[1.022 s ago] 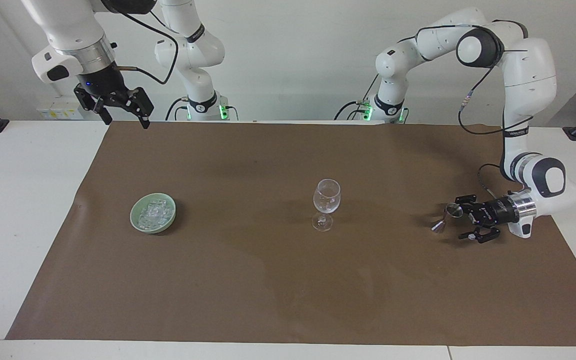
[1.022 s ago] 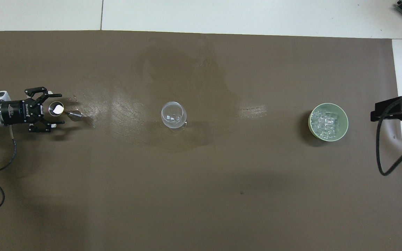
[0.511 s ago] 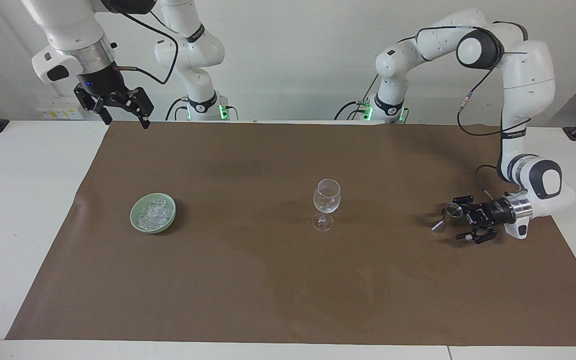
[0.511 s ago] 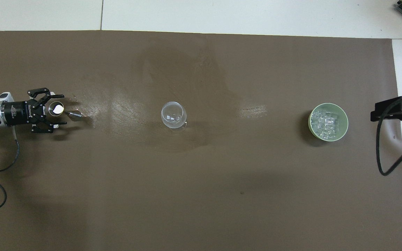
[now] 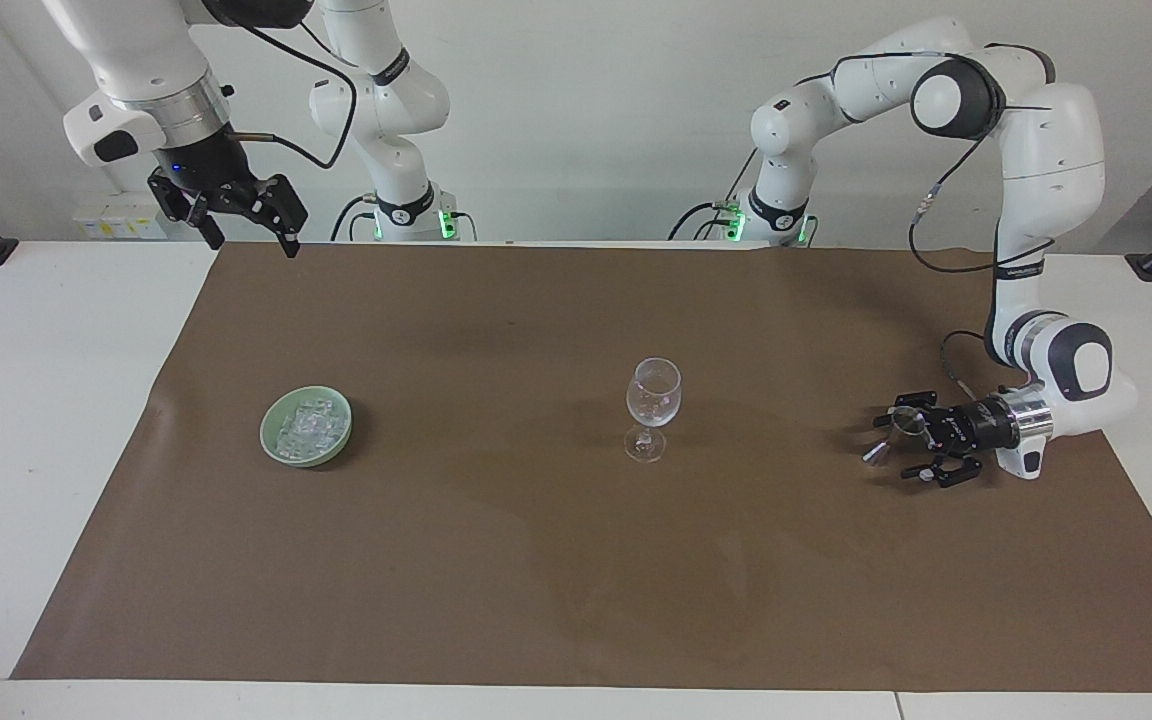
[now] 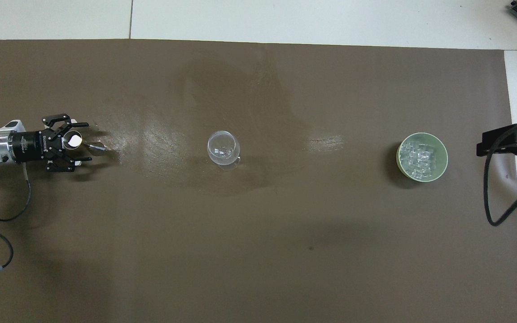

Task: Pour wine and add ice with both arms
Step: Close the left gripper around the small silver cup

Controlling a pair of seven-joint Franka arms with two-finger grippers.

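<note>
Left gripper (image 5: 911, 447), black and skeletal with linked fingers, lies low and sideways over the brown mat at the left arm's end of the table, its fingers spread wide around one small metal jigger (image 5: 901, 420) — a shiny double-cone measure standing upright between them, with its rim showing as a pale disc from overhead (image 6: 72, 140). Whether the fingers touch it cannot be told. Right gripper (image 5: 248, 228), equally black and angular, hangs high over the mat's short edge at the right arm's end, its fingers spread and holding nothing; that arm waits.

One clear stemmed wine glass (image 5: 653, 404) stands upright near the middle of the mat, with a rounded bowl, thin stem and flat circular foot. One shallow round bowl (image 5: 270, 438), pale green and glossy, sits toward the right arm's end, well apart from the glass. It holds the ice (image 5: 308, 424) — a heap of small glassy, colourless cubes, too many and too jumbled to count.

Both arms are white and smooth with dark joint bands. The mat (image 5: 496, 580) is matte brown paper, faintly creased, over a white table (image 5: 46, 400).
</note>
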